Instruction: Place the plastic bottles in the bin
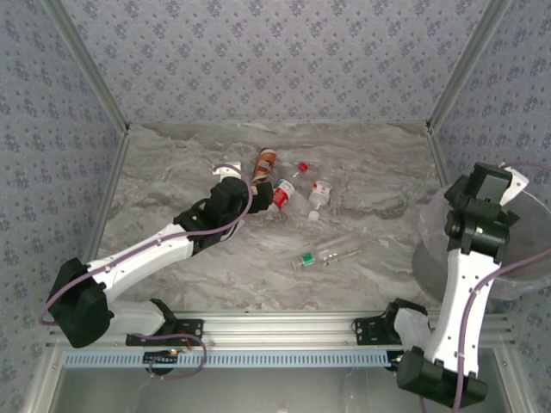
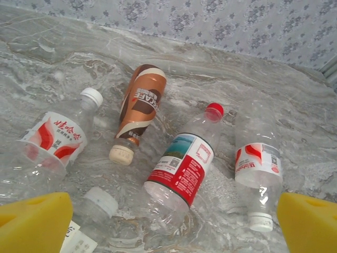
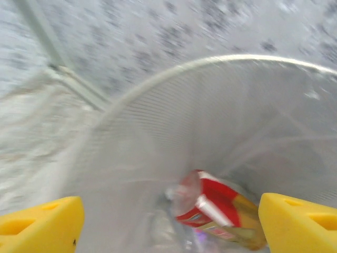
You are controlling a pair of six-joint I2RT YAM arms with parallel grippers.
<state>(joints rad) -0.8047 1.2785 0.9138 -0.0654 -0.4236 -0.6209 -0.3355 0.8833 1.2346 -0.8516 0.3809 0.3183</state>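
Note:
Several plastic bottles lie on the marble table. Under my left gripper [image 2: 171, 229] are a brown-labelled bottle [image 2: 139, 108], a red-capped one with a red-white label [image 2: 184, 163], and white-capped ones to the left [image 2: 58, 137], right [image 2: 258, 166] and lower left [image 2: 97, 203]. The left gripper is open, its yellow fingertips [image 2: 34, 221] wide apart above the red-capped bottle's base, touching nothing. My right gripper [image 3: 171, 221] is open over the bin [image 3: 221, 60]. A bottle with a red label and amber contents [image 3: 221, 211] lies blurred inside the bin, below the fingers and clear of them.
From above, a green-capped clear bottle [image 1: 327, 255] lies alone nearer the front. A small red-capped bottle [image 1: 301, 168] sits by the brown one [image 1: 265, 163]. The bin [image 1: 428, 245] stands at the table's right edge, under the right arm. Patterned walls close in the back and sides.

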